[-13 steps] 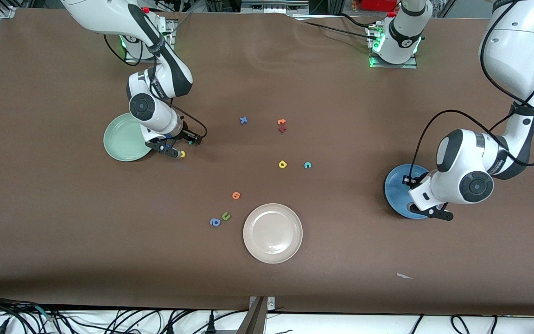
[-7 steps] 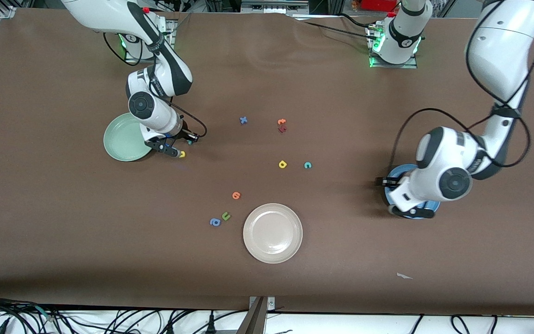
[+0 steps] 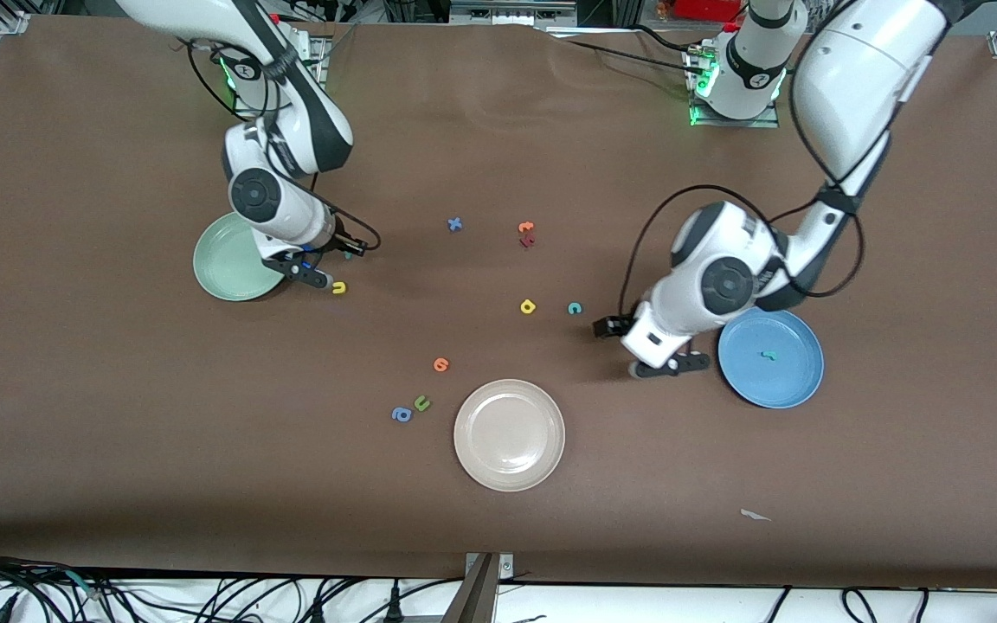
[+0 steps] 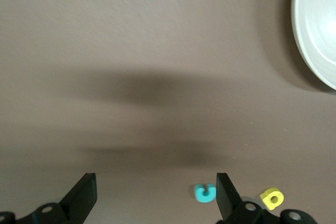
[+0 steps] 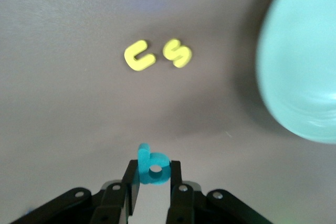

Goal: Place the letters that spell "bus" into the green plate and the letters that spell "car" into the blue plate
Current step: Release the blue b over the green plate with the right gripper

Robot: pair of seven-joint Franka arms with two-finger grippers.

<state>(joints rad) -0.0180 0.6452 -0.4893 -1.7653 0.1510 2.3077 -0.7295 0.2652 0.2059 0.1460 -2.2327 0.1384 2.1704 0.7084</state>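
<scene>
My right gripper [image 5: 154,176] is shut on the teal b [image 5: 153,168], just off the table beside the pale green plate [image 3: 226,257]. The yellow u [image 5: 139,56] and yellow s [image 5: 177,52] lie side by side on the table by that plate; only the u [image 3: 338,287] shows in the front view. My left gripper [image 3: 646,346] hangs open and empty between the blue plate [image 3: 788,381] and the teal c [image 3: 575,308], one finger close to the c [image 4: 205,192]. The yellow a [image 3: 528,306] lies beside the c. A teal r [image 3: 769,354] rests in the blue plate.
A cream-white plate [image 3: 509,435] sits near the table's front middle. An orange letter [image 3: 440,364], a green u [image 3: 421,402] and a blue a [image 3: 402,414] lie beside it. A blue x [image 3: 455,224] and orange and dark red letters [image 3: 526,234] lie farther back.
My left gripper opened over the blue plate, left the teal r in it, and swung toward the teal c. My right gripper shut on the teal b and rose slightly.
</scene>
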